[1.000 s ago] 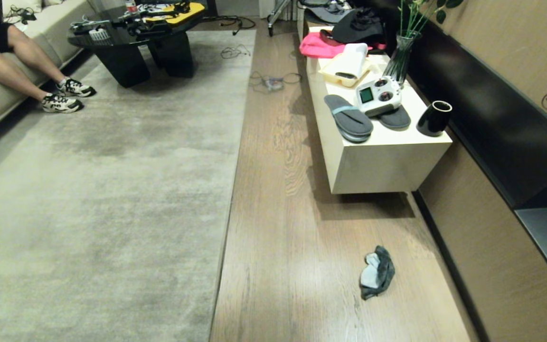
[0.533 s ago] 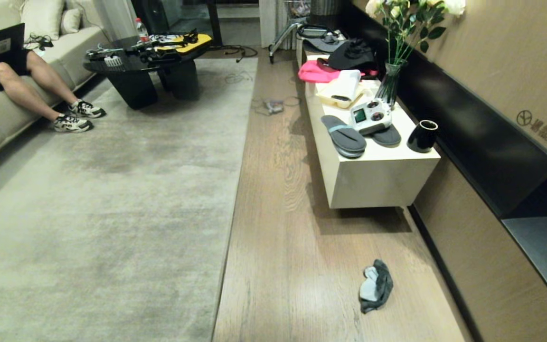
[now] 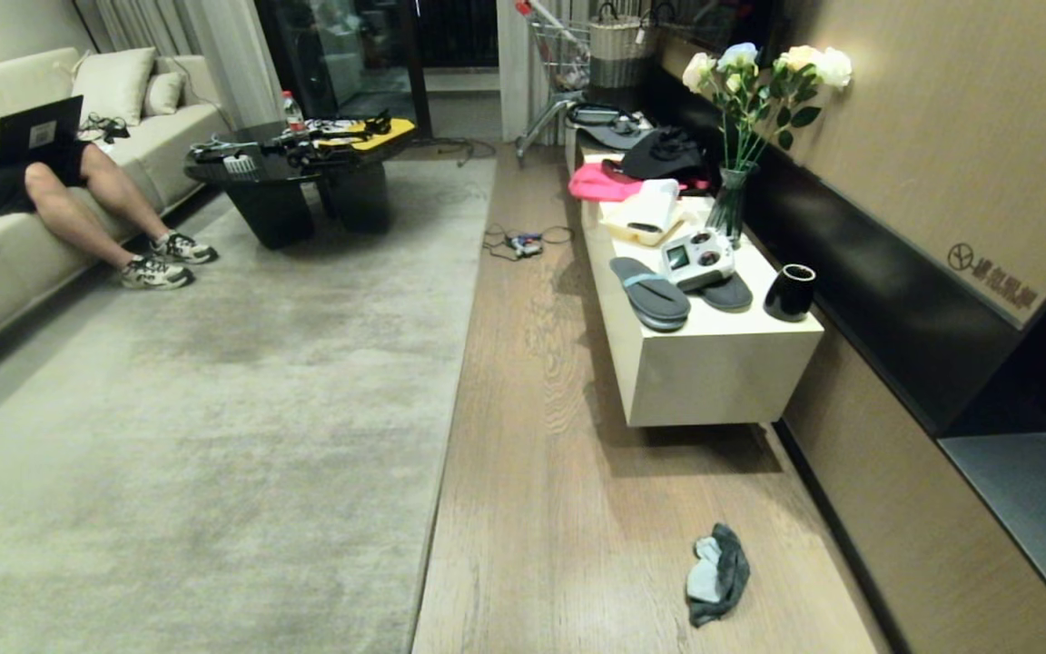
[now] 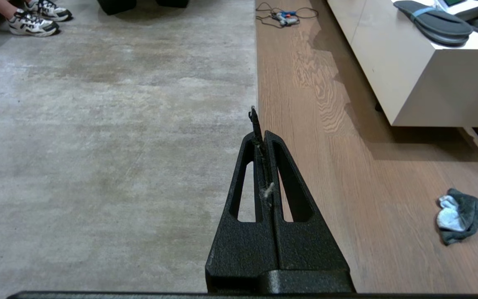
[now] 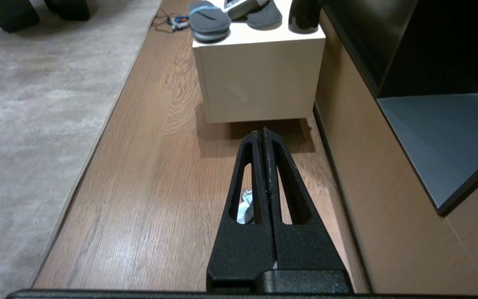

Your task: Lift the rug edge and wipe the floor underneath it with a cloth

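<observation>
From the head view, you have the whole job laid out ahead and neither arm in sight. The rug edge (image 3: 450, 400) runs as a straight border up the middle, lying flat on the floor (image 3: 559, 472), so nothing is lifted yet. The cloth (image 3: 716, 572) sits crumpled on bare planks, well apart from the rug and near the dark wall base, just short of the white counter (image 3: 714, 372) that carries slippers (image 3: 652, 293), a controller and a black cup (image 3: 789, 292). A person sits on the sofa at far left, feet on the rug, well clear of your working strip.

In the left wrist view, the left gripper (image 4: 259, 124) is clenched with nothing useful in it, only a wisp of fluff caught between the fingers. It hangs right over the rug border, which suits it for the lifting.

In the right wrist view, the right gripper (image 5: 263, 135) is also clenched and empty. It points along the planks, and the cloth (image 5: 245, 209) peeks through a slot in its finger, so this arm is the natural one to fetch it first.
</observation>
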Robot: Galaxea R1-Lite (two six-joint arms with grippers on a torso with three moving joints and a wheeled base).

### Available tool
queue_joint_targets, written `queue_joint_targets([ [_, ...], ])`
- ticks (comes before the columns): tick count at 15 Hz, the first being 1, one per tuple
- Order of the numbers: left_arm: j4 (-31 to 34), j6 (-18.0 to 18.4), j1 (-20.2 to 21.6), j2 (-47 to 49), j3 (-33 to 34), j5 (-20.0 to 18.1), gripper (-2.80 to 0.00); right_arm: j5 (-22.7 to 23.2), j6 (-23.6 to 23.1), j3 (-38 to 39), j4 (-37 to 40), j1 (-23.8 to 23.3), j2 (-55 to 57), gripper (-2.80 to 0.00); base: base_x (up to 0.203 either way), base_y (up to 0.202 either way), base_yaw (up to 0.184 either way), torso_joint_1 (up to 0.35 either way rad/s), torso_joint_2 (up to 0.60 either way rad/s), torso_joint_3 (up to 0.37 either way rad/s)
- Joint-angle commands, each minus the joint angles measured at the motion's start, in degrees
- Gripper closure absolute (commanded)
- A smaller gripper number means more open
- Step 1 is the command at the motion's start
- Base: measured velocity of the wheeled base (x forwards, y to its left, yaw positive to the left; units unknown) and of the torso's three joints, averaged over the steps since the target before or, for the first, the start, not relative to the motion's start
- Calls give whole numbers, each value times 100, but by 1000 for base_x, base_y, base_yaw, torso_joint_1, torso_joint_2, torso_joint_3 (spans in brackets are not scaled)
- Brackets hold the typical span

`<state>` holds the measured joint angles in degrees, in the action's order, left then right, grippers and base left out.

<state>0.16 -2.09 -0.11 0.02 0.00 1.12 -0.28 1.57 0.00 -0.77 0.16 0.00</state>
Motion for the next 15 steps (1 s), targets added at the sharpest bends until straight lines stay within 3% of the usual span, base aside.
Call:
queue_joint_targets([
  [1, 2, -2, 2, 6, 0, 2, 0, 1, 1, 0, -2, 2, 9, 0, 0, 0, 0, 0, 0, 0],
  [15, -7, -19, 2, 3, 0, 2, 0, 1, 19, 0, -11, 2, 9, 0, 0, 0, 0, 1, 1, 17],
])
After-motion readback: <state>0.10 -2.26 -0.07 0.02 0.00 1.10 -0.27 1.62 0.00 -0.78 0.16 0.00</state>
